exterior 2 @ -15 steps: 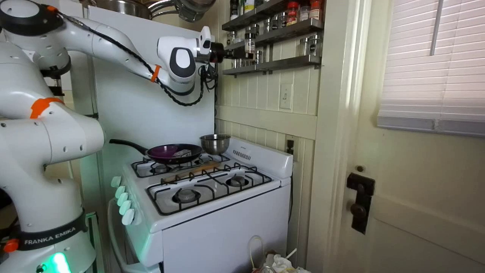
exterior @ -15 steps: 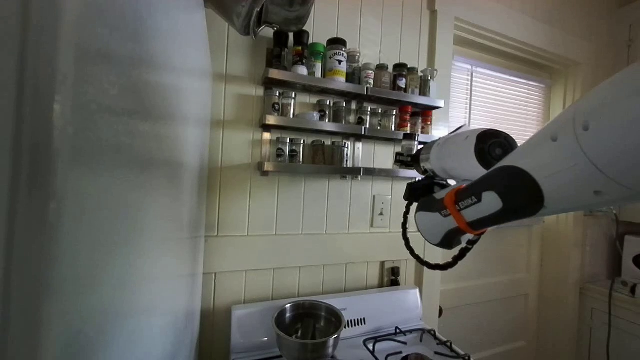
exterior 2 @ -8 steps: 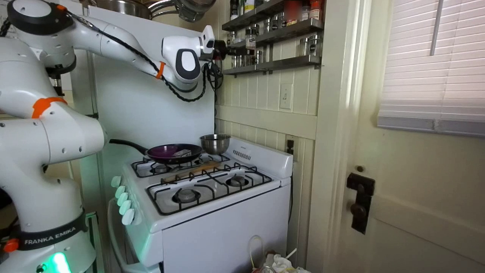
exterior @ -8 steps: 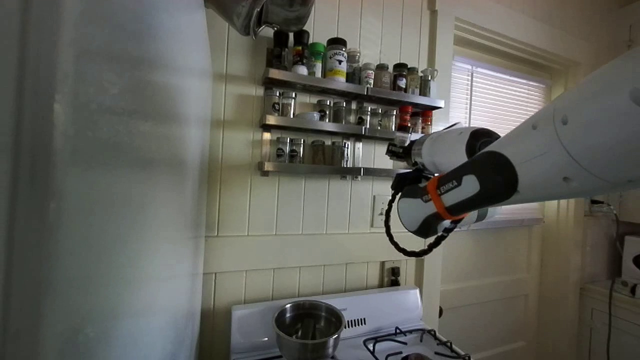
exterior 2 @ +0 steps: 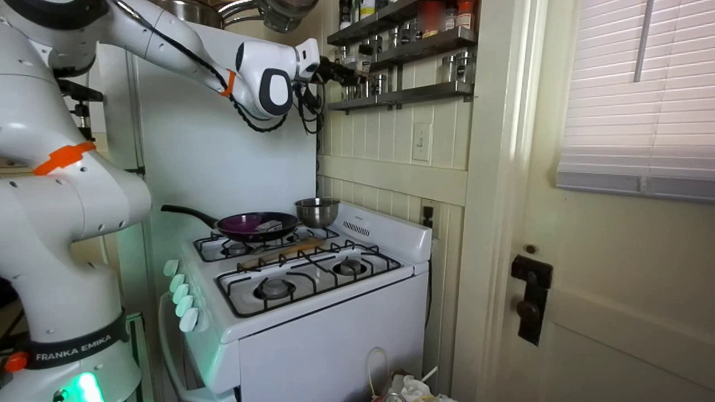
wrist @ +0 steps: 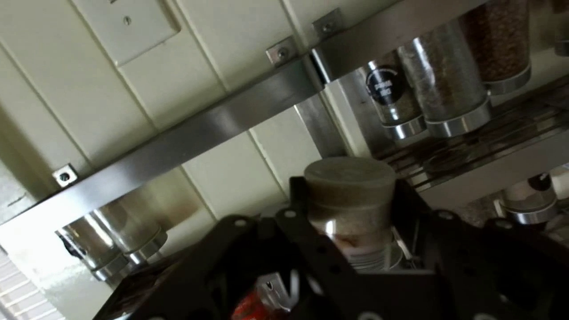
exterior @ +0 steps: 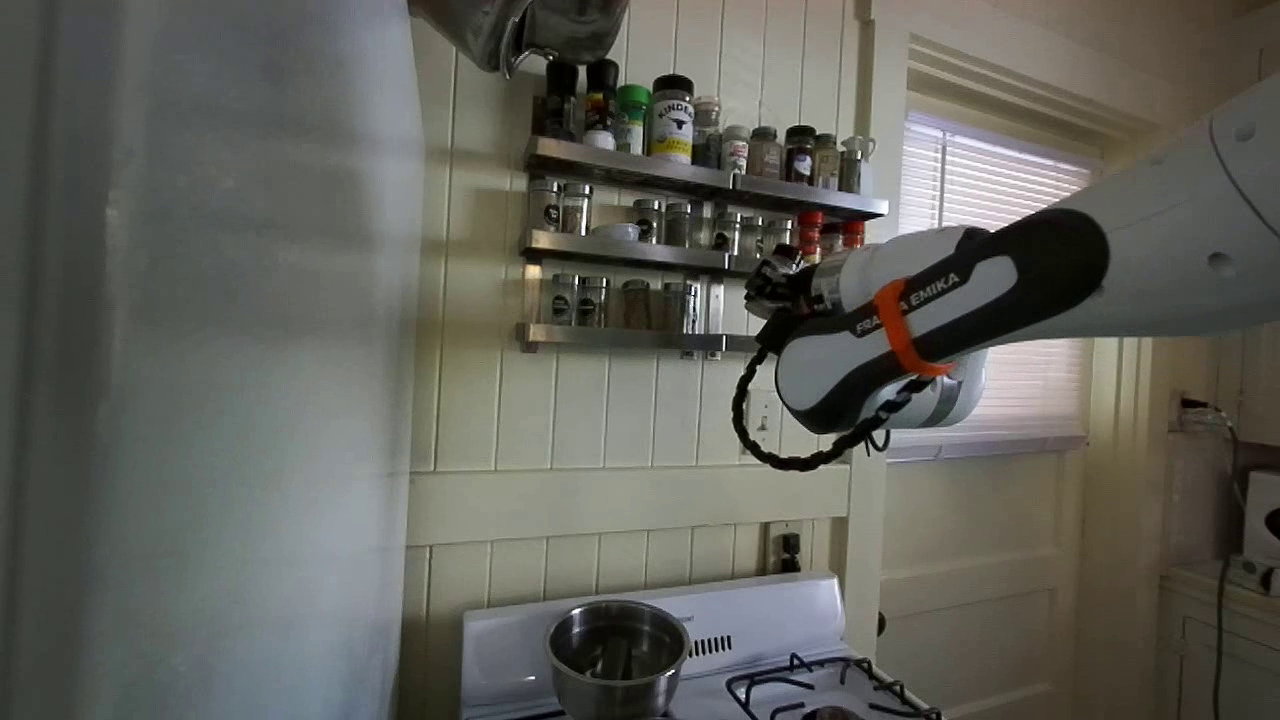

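Note:
My gripper (wrist: 349,200) is shut on a small clear spice jar (wrist: 346,222), its fingers pressing on both sides. The jar's round end faces up in the wrist view; its contents look pale with brown. In an exterior view the jar (exterior 2: 364,58) shows a dark lid and leans in the gripper (exterior 2: 349,77). In an exterior view the gripper (exterior: 768,287) is in front of the right half of the lower steel shelf (exterior: 620,338). In the wrist view this shelf (wrist: 200,120) runs behind the held jar. Several glass jars (wrist: 449,80) stand on it, apart from the gripper.
Upper shelves (exterior: 640,165) carry many bottles, including red-capped ones (exterior: 810,230). A pot (exterior: 570,30) hangs above. Below stand a white stove (exterior 2: 335,312), a steel bowl (exterior 2: 317,213) and a black pan (exterior 2: 262,234). A large pale fridge side (exterior 2: 234,162) stands beside the arm.
In an exterior view the gripper has moved left and up, with the forearm swinging upward. The held jar has gone from about upright to tilted. The gripper stays shut on it.

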### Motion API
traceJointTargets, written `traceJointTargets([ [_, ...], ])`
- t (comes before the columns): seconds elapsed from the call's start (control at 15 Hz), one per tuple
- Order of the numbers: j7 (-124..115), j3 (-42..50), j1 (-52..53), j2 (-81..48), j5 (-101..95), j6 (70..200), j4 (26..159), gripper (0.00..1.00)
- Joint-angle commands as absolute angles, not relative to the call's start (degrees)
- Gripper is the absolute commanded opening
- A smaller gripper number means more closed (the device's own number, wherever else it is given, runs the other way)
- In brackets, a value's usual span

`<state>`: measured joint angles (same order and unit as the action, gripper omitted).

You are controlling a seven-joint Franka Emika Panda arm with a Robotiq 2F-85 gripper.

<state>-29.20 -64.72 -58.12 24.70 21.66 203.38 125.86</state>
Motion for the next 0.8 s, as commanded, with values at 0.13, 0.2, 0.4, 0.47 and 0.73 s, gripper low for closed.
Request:
traceJointTargets([
  [0.13,-31.47,-57.69,-48.19,19.23,20.93,204.45,126.8,0.25],
  [0.2,-31.03,-57.63,-48.96,20.9,21.98,204.9,127.5,0.25],
  [0.4,-29.26,-58.11,-50.2,20.24,21.26,203.78,126.41,0.5],
  [0.47,-28.81,-58.11,-50.9,21.05,21.28,203.95,126.66,0.5],
  [0.73,-30.78,-57.36,-50.4,19.13,21.54,202.9,125.35,0.25],
])
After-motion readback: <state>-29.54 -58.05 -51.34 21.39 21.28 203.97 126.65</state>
